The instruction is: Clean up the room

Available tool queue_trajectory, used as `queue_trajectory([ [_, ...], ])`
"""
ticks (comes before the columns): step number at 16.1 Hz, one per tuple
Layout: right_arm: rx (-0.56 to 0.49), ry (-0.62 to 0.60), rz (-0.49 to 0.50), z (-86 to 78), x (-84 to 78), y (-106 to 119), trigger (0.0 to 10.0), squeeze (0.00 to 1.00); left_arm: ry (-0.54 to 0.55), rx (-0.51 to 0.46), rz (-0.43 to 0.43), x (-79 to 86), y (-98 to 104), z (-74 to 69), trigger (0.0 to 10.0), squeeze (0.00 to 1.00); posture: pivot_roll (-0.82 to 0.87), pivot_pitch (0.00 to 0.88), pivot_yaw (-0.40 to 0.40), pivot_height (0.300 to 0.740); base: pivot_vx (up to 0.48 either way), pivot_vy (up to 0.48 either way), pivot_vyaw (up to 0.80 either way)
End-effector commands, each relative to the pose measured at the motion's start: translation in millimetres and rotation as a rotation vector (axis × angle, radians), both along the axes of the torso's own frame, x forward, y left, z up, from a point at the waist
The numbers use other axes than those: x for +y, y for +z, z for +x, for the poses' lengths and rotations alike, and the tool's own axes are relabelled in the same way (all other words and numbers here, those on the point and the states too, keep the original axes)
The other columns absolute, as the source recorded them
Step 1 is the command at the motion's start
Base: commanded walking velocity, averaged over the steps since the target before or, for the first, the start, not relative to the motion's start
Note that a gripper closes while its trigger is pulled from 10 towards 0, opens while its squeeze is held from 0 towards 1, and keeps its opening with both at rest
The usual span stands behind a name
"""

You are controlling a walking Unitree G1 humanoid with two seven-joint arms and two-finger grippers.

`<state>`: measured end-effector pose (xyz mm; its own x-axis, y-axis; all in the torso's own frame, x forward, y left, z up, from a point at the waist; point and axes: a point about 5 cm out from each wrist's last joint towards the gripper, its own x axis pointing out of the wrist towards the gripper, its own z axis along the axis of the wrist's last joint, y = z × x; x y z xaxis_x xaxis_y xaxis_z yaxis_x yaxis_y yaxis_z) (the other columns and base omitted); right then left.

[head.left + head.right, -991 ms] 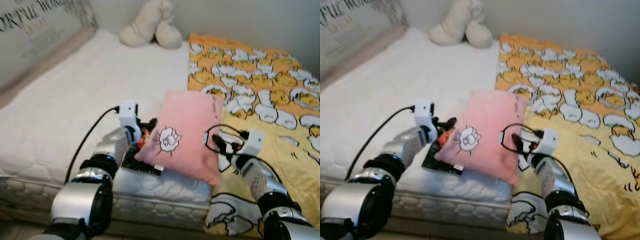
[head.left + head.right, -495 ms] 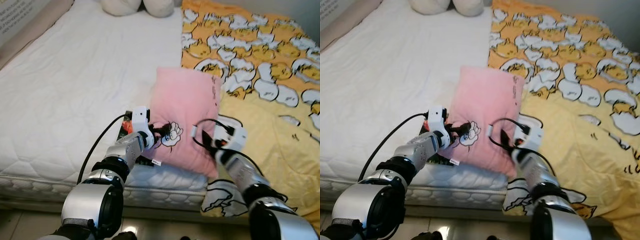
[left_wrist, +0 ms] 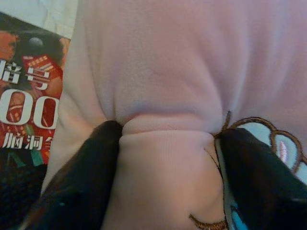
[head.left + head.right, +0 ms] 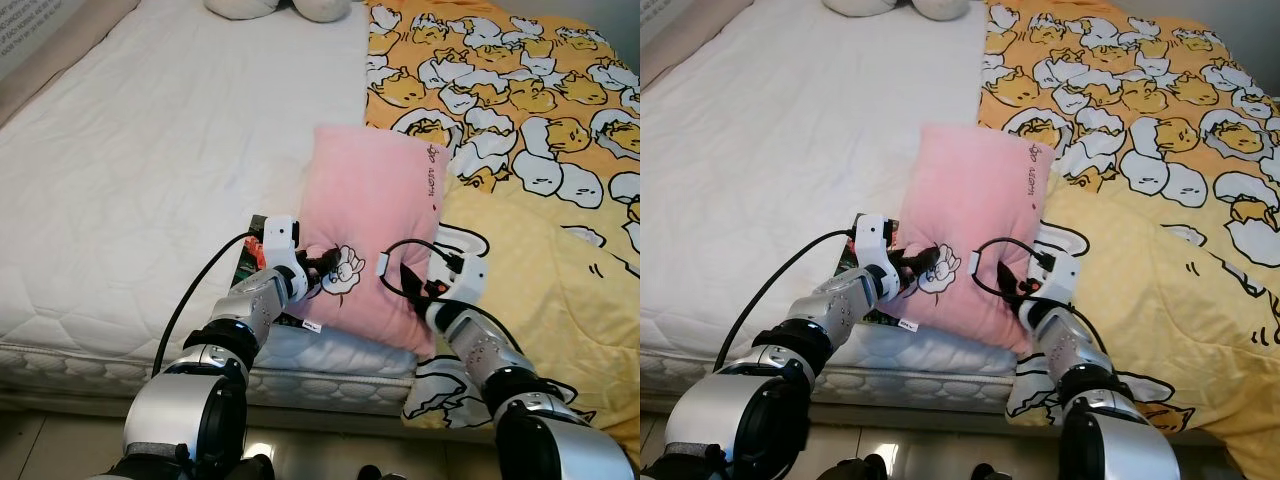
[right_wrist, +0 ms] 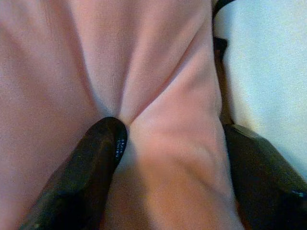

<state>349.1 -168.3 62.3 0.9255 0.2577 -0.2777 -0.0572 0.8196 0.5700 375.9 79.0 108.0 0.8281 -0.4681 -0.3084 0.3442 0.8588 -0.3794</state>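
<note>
We grip the pink pillow (image 4: 372, 235) at its near end, where it lies on the bed across the seam between the white mattress (image 4: 150, 180) and the yellow duck-print blanket (image 4: 540, 200). Our left pincer (image 4: 318, 265) is spread around a thick part of the pillow beside the embroidered patch, and our right pincer (image 4: 412, 287) is spread around another at the pillow's near right edge.

We judge both holds to be wide grips that take in the stuffing, not only loose cover. If we lift fast or unevenly, the plush could slide out from one side and the pillow swing or drop toward the bed's edge. A book (image 4: 262, 262) lies partly under the pillow's left corner; it may be dragged along and fall to the floor.

The head views give the layout: the pillow's whole length, the plush toy (image 4: 275, 8) at the far end of the bed, the cables at both wrists. The left wrist view adds the fabric bunched between the fingers (image 3: 76, 191) and the book's red cover up close; the right wrist view shows the pleat pressed at one fingertip (image 5: 98, 158).
</note>
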Motion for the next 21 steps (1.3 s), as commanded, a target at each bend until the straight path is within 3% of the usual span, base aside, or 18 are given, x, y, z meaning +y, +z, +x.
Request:
queue_trajectory([
  [1, 0.061, 0.018, -0.035, -9.9, -0.5, -15.1, 0.0, 0.00, -0.022, 0.063, 0.034, -5.5, -18.6, -10.5, 0.0, 0.00, 0.13, 0.201, -0.066, 0.740, 0.000, 0.000, 0.00],
  [2, 0.067, 0.009, -0.055, -11.5, -2.9, -17.3, 0.0, 0.00, -0.030, 0.047, 0.035, -8.1, -19.1, -11.4, 0.0, 0.00, 0.13, 0.188, -0.065, 0.740, 0.000, 0.000, 0.00],
  [3, 0.066, -0.003, -0.084, -11.9, -4.2, -18.0, 0.0, 0.00, -0.063, 0.035, -0.020, -16.0, -17.0, -12.9, 0.0, 0.00, 0.13, 0.172, -0.064, 0.740, 0.000, 0.000, 0.00],
  [6, 0.058, 0.006, -0.082, -10.5, 0.5, -16.8, 0.0, 0.00, -0.081, -0.003, -0.042, -22.9, -13.8, -13.3, 0.0, 0.00, 0.12, 0.131, -0.046, 0.740, 0.000, 0.000, 0.00],
  [15, 0.083, -0.086, -0.058, -10.7, -9.4, -18.2, 0.0, 0.00, -0.124, -0.027, -0.018, -30.3, -14.5, -15.5, 0.0, 0.00, 0.11, 0.057, -0.026, 0.740, 0.000, 0.000, 0.00],
  [16, 0.051, -0.109, -0.048, -3.1, -12.3, -7.5, 0.0, 0.00, -0.132, -0.063, 0.010, -31.2, -7.0, -11.5, 0.0, 0.00, 0.11, 0.001, -0.016, 0.740, 0.000, 0.000, 0.00],
  [18, -0.003, -0.110, -0.045, 5.5, -12.5, 5.9, 0.0, 0.00, -0.137, -0.115, 0.017, -32.2, 4.9, -6.0, 0.0, 0.00, 0.12, 0.000, -0.012, 0.740, 0.000, 0.000, 0.00],
  [19, -0.122, -0.095, -0.044, 19.7, -10.7, 33.0, 0.0, 0.00, -0.158, -0.227, 0.017, -34.1, 31.3, 4.0, 0.0, 0.00, 0.12, 0.000, -0.007, 0.740, 0.000, 0.000, 0.00],
  [21, -0.217, -0.089, -0.058, 29.3, -10.2, 56.0, 0.0, 0.00, -0.177, -0.308, 0.012, -34.8, 52.3, 10.4, 0.0, 0.00, 0.13, 0.000, 0.000, 0.740, 0.000, 0.000, 0.00],
])
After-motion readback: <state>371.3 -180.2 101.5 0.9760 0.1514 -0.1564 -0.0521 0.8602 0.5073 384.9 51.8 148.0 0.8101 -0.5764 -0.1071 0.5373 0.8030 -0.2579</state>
